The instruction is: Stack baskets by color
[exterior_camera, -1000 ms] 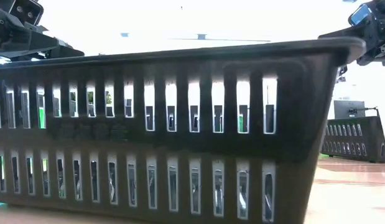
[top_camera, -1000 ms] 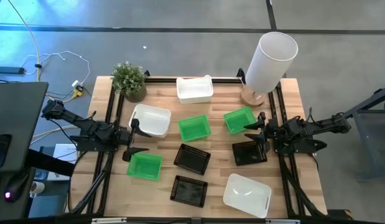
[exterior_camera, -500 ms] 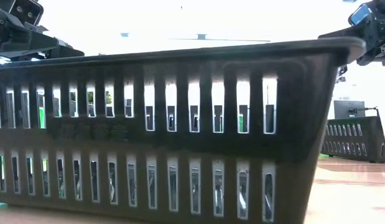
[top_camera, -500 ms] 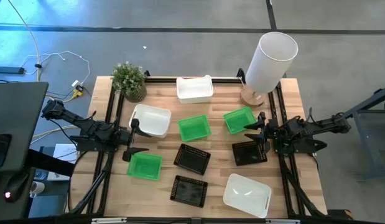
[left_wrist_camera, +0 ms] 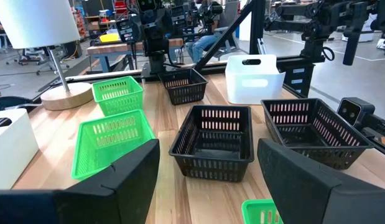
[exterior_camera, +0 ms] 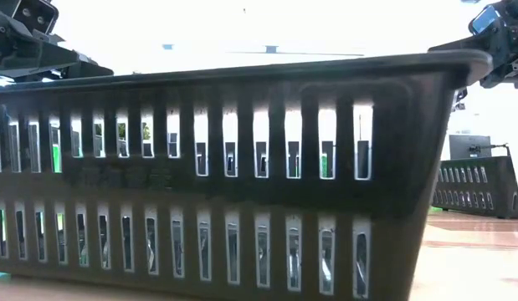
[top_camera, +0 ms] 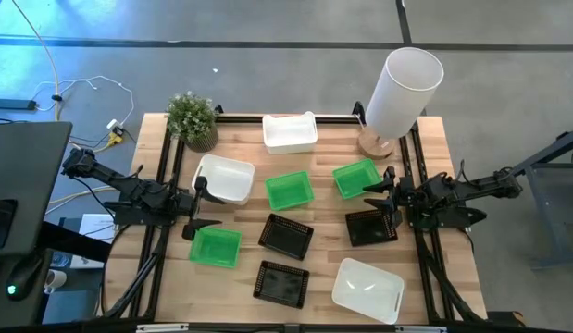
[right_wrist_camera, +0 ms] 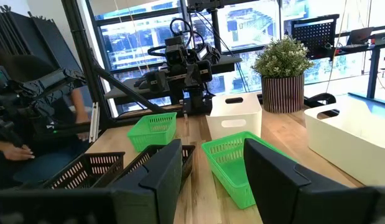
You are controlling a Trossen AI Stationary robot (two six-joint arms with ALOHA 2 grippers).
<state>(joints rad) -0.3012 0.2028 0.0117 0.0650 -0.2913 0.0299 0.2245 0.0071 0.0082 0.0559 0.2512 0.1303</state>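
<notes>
A: Step in hand? My reading: nothing is stacked yet. All nine baskets lie single on the wooden slatted bench [top_camera: 425, 139]. Both arms wait at the bench sides.

B: End effectors?

A: Left end effector [top_camera: 201, 205] stands released and empty, just beside the glossy white rectangular plastic basket [top_camera: 223, 179]. Right end effector [top_camera: 386, 197] is also released and empty, between the bright green slotted plastic basket [top_camera: 356, 178] and a black slotted plastic basket [top_camera: 370, 226].

B: Lay of the baskets, taking the tall white cylinder lamp [top_camera: 401, 88] as landmark?

A: A second white basket [top_camera: 289, 132] lies near the lamp, toward the small potted green plant [top_camera: 193, 119]. The green one by the right end effector is just below the lamp's wooden base. Another green basket [top_camera: 289, 190] lies mid-bench, a third green basket [top_camera: 215, 246] far from the lamp, near the left end effector. Two more black baskets [top_camera: 286, 236] and [top_camera: 280, 281] lie toward the front edge, as does the third white basket [top_camera: 367, 289].

B: Their look?

A: Shallow, open-topped, slotted walls on green and black; white ones smooth-walled with a handle cut-out. All upright, mouths up.

B: Next move?

A: My judgement: the right end effector should pinch a rim of the nearest green or black basket and nest it into a same-coloured mate. Walls taper, so a level drop is needed.
</notes>
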